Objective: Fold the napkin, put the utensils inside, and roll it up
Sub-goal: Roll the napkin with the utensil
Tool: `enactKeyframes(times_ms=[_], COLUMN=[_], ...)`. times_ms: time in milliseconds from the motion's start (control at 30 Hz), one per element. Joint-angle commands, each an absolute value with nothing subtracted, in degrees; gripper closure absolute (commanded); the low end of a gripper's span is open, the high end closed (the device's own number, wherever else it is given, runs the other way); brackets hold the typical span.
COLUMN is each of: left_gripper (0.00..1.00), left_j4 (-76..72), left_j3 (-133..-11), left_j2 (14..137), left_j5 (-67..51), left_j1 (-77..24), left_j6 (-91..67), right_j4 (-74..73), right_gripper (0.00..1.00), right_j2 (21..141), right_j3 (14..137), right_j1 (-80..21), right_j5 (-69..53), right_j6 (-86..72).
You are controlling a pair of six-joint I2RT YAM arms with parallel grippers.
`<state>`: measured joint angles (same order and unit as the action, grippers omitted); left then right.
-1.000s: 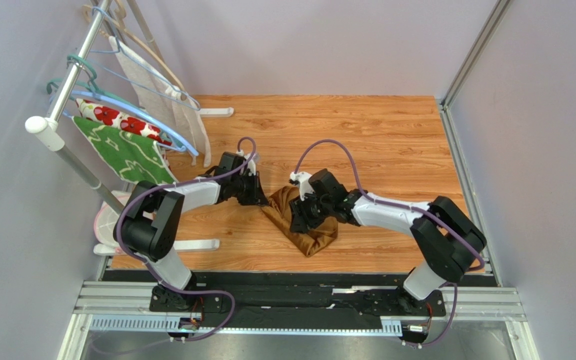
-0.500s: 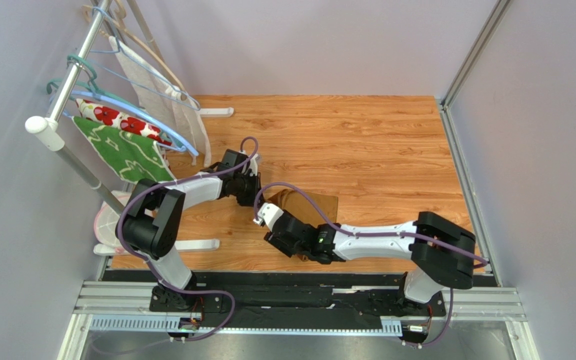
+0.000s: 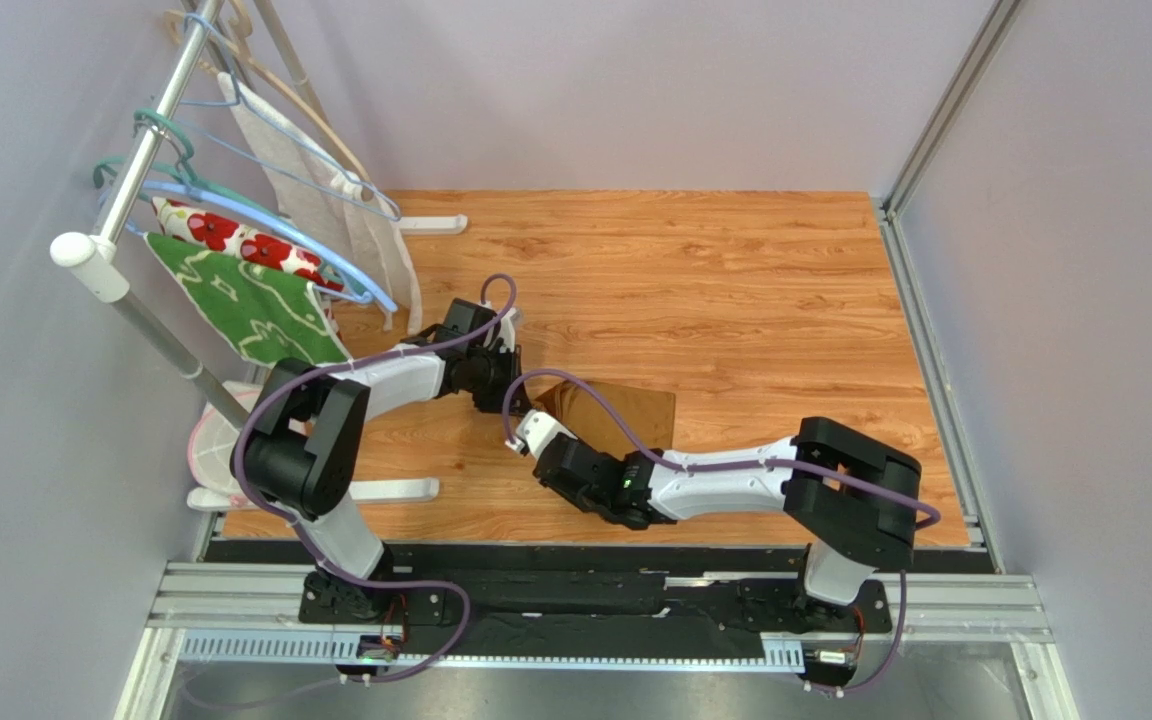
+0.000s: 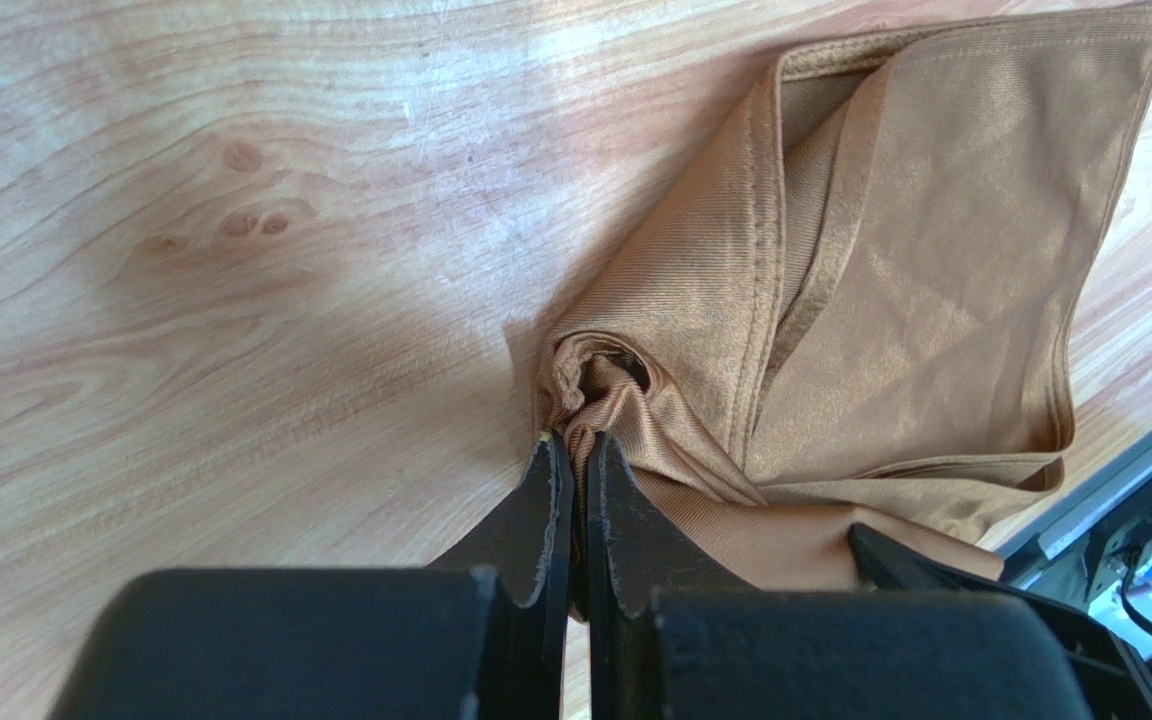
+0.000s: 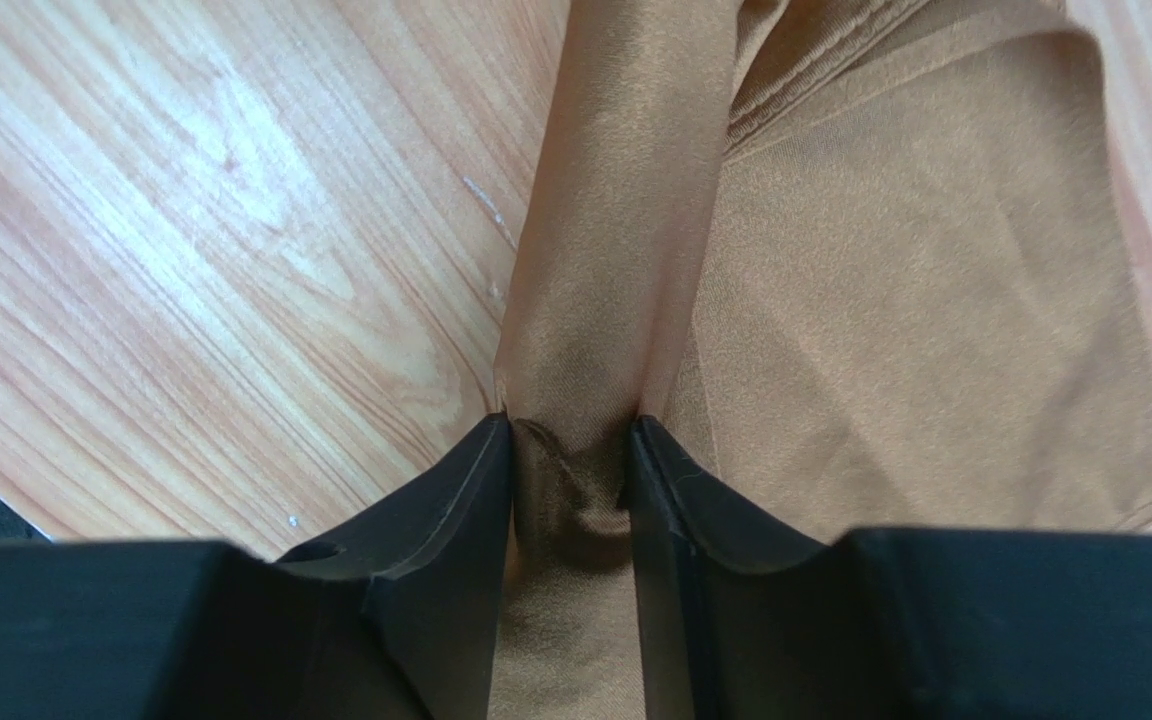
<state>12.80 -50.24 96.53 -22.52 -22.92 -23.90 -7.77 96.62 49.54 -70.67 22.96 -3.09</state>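
We see the napkin [image 3: 651,408] as a thin golden-brown cloth with a fine twill weave, a soft sheen and a stitched hem. It is folded over itself in several loose layers and lies on the pale, knotted wood-grain tabletop [image 3: 748,270], a little toward 7 o'clock from its centre. From above, the part that shows is a flat, roughly four-sided patch with its long axis running about 9 to 3 o'clock. Its 6 o'clock edge is hidden under the right arm.

In the left wrist view the layers fan out flat toward 2 o'clock. At the near end they gather into a tight, wrinkled pucker. The left gripper [image 4: 569,447] has smooth black wedge-shaped fingers pressed together, with only a hairline between them. That pucker of cloth is pinched at their tips.

In the right wrist view a long smooth band of the napkin runs from 6 o'clock up to 12 o'clock, glossier than the flat matte panel lying at its 3 o'clock side. The right gripper [image 5: 569,438] has its black fingers partly apart, one on each side of this band. The cloth bunches and fills the gap, touching both inner faces, so we read the fingers as still closing on a thick fold of the napkin

At 9 to 10 o'clock of the table, a metal rack carries a green leaf-patterned cloth [image 3: 244,308] and a white cloth with red flowers [image 3: 229,233]
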Motion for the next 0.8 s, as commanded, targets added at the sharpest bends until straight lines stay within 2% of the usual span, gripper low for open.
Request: enactKeyframes(times_ms=[0,100,133,200,267,300,333,567,767], left_gripper=[0.93,0.66,0.51,0.40,0.24,0.22,0.15,0.15,0.28], left_j4=[15.47,14.42,13.98,13.19,12.66,12.22,11.43,3.35,-2.80], left_j3=[-50.01,-49.40,-49.13,-48.35,-47.73,-46.77,-46.15,-38.07,-34.90], left_j2=[93.61,91.42,90.80,87.91,85.44,82.73,81.31,73.22,75.23], left_j5=[-21.18,-21.44,-21.45,-20.57,-18.38,-17.67,-15.75,-14.06,-16.35], left_j1=[-23.29,-23.29,-23.29,-23.38,-23.12,-23.03,-22.94,-22.59,-22.59], left_j6=[-23.90,-24.96,-25.57,-25.93,-26.63,-26.80,-27.50,-28.30,-28.56], right_j4=[-7.82,-6.95,-6.42,-5.89,-4.58,-3.87,-2.30,4.04,8.52], right_gripper=[0.67,0.75,0.77,0.83,0.85,0.86,0.87,0.91,0.92], right_j2=[97.47,97.56,97.47,97.38,96.95,96.60,96.33,95.98,99.05], right_j3=[47.20,45.27,44.83,43.86,42.02,41.23,39.83,36.48,34.55], right_j1=[-68.12,-66.01,-64.96,-63.81,-61.71,-60.92,-58.91,-49.23,-43.25], right_j5=[16.55,11.10,9.68,5.91,3.18,0.90,-2.25,-19.23,-28.11], right_j6=[-9.04,-11.33,-11.86,-13.09,-13.71,-14.06,-14.24,-15.38,-17.22])
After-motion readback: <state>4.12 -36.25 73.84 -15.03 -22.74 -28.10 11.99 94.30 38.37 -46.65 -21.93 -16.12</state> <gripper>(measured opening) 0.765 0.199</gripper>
